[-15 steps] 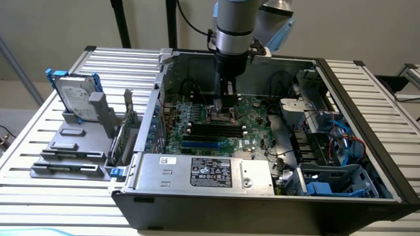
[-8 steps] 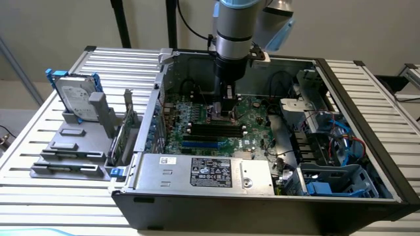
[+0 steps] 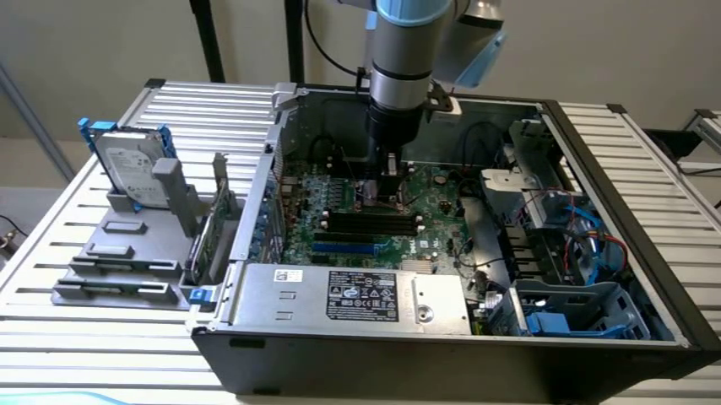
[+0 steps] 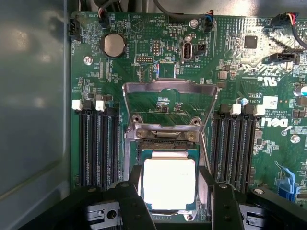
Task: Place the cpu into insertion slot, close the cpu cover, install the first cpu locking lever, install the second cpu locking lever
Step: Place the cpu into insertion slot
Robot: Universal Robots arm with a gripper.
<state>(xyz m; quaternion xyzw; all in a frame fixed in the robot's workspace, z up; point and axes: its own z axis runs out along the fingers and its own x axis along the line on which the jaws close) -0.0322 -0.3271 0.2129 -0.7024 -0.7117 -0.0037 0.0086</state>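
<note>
The cpu (image 4: 169, 184), a pale square chip with a bright metal face, sits between the two dark fingers of my gripper (image 4: 171, 188), which is shut on its side edges. It is at the insertion slot (image 4: 163, 145), whose black frame shows just beyond the chip; whether the chip is seated I cannot tell. The cpu cover (image 4: 169, 87), a silvery frame with a cut-out middle, stands flipped open beyond the slot. A thin metal lever (image 4: 205, 143) runs along one side of the slot. In the exterior view my gripper (image 3: 387, 190) is low over the green board inside the computer case.
Long black memory slots (image 4: 98, 143) (image 4: 237, 143) flank the socket, and a coin battery (image 4: 114, 45) lies farther off. In the exterior view, a power supply (image 3: 349, 295) fills the case's front, a drive cage with blue cables (image 3: 563, 245) its right, and a hard drive (image 3: 130, 164) stands outside at the left.
</note>
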